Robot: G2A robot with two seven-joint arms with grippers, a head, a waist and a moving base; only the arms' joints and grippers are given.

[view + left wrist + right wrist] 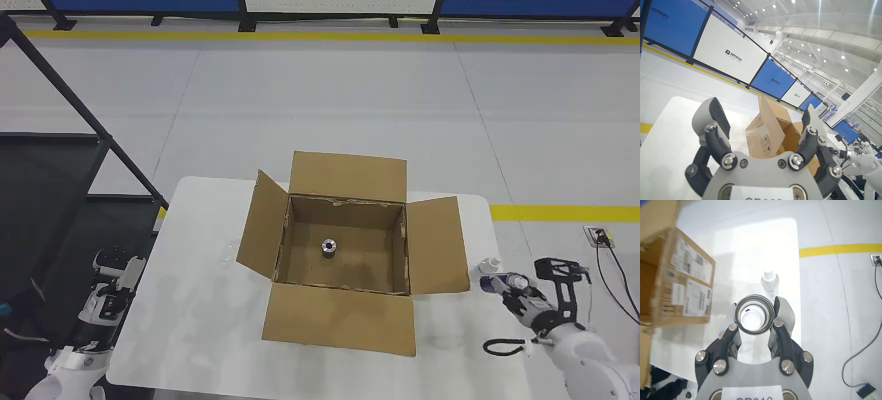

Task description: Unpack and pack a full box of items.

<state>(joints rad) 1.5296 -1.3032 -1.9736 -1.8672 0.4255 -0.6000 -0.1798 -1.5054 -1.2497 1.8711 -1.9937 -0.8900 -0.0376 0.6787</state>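
Right wrist view, query: what do we hold, and where?
Reply: The right gripper [755, 310] is clamped on a metal-rimmed can [753, 321], one finger on each side, rim toward the camera. We judge it to be over the tabletop [757, 247] close to its right edge, with a clear bottle [770, 281] standing just beside it.

Query: Which step do we take this for?
Reply: Packing, by our judgement. The cardboard box [340, 320] sits open at the middle of the tabletop, and one small round item [327, 247] lies on its floor. The can should go down into the box.

Query: How do we set it down well?
Reply: Lower it straight, with the can's axis vertical. Hold a gap to the item in the box, since a nudge could tip it. Keep the base fully inside the box. Release only once the base rests flat, then lift clear. A smooth round can may roll if it falls over.

Query: And the left gripper [762, 113]?
Reply: Its jaws stand spread with nothing between them, beside the tabletop's left edge, facing the box. We leave it parked.
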